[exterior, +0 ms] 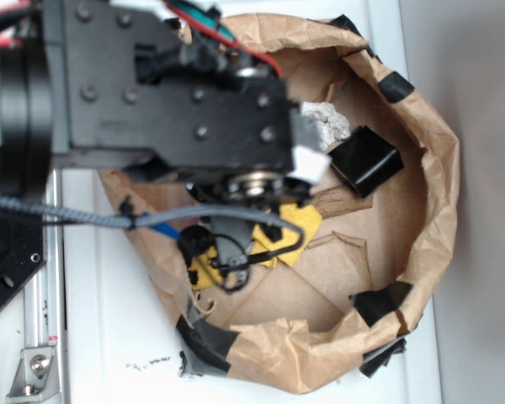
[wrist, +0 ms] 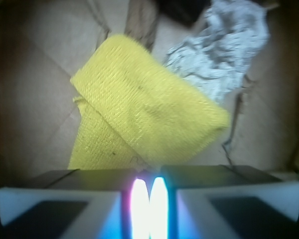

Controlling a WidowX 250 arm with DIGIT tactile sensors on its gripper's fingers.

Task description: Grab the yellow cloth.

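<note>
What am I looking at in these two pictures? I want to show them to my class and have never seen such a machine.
It is a black robot arm working over a brown paper bin. One picture is taken from outside, above; the other from a camera on the wrist, looking past the gripper. In the bin lie a yellow cloth, crumpled pale paper and a black block. The pale pads look closed together, holding nothing; the cloth lies free beyond them.
</note>
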